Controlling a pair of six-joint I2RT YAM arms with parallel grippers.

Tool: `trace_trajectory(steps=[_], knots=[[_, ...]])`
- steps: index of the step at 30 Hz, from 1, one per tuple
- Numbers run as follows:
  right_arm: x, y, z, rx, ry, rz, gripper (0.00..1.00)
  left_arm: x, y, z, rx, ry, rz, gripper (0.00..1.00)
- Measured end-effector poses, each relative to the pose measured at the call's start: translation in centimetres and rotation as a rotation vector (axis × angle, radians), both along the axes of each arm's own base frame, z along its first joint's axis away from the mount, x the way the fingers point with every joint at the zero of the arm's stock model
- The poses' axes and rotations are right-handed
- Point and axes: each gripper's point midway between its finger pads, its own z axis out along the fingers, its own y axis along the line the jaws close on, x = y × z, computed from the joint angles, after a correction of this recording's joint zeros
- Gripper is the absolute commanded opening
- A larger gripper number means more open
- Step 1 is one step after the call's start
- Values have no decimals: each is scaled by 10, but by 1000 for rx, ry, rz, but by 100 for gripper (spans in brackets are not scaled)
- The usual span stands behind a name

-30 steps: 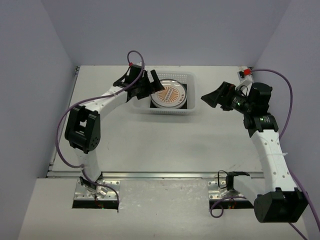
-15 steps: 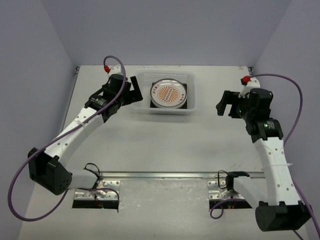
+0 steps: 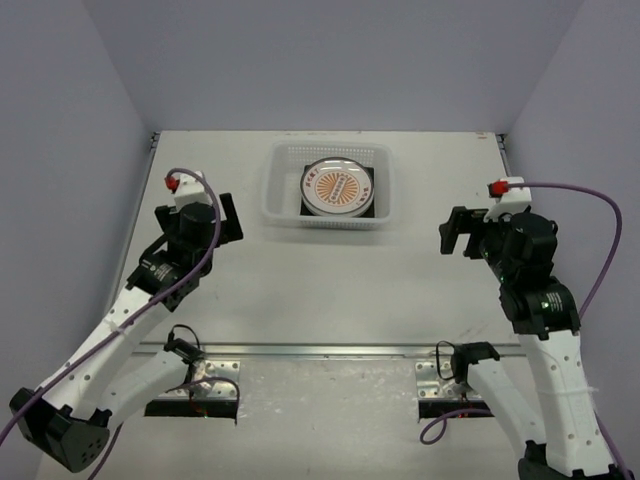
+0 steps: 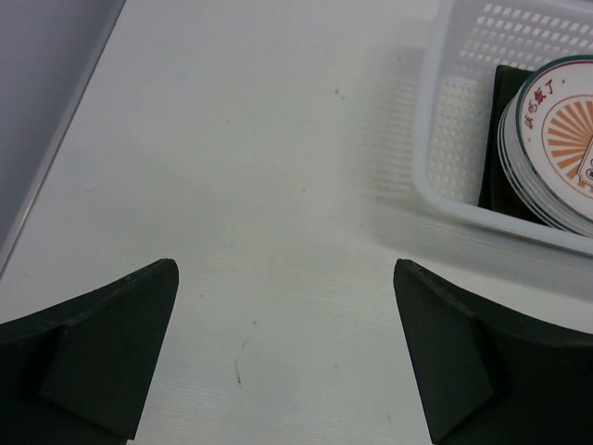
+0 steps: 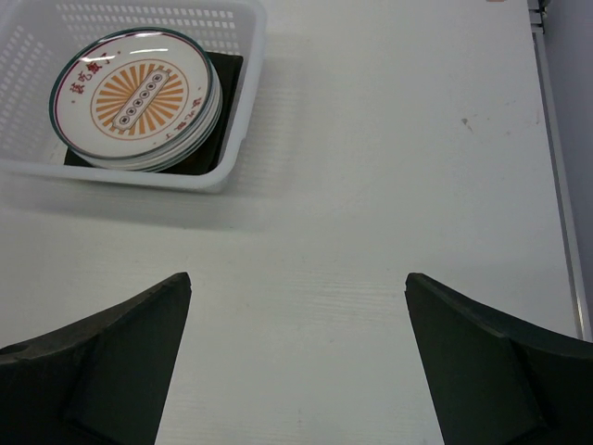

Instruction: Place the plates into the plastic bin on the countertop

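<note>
Overhead, near the far edge of the countertop [image 3: 330,290], the plastic bin [image 3: 272,190] holds the stacked plates [image 3: 338,186]. The left gripper [image 3: 195,212] and right gripper [image 3: 455,232] hang spread wide and empty.

Left wrist view: bare surface, with the bin at right.

Right wrist view: bare surface, with the bin at upper left.

Placing seems finished; the next move is probably just parking both arms.

Translucent white plastic bin [image 3: 283,190], glossy plates [image 3: 338,187], smooth matt off-white countertop [image 3: 330,270], metal rail [image 3: 330,350]
</note>
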Motion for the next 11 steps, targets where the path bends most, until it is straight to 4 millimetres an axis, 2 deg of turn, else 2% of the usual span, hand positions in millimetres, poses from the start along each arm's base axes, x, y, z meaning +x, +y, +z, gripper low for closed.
trace_trajectory(steps=[3, 7, 11], knots=[[-6, -1, -5, -1, -11, 3, 99, -6, 13, 14, -37, -73, 32, 100], [-6, 0, -10, -2, -1, 3, 99, -3, 39, 37, -96, -179, 111, 100], [-4, 0, -11, -2, -1, 4, 99, 2, 46, 44, -125, -212, 117, 100]])
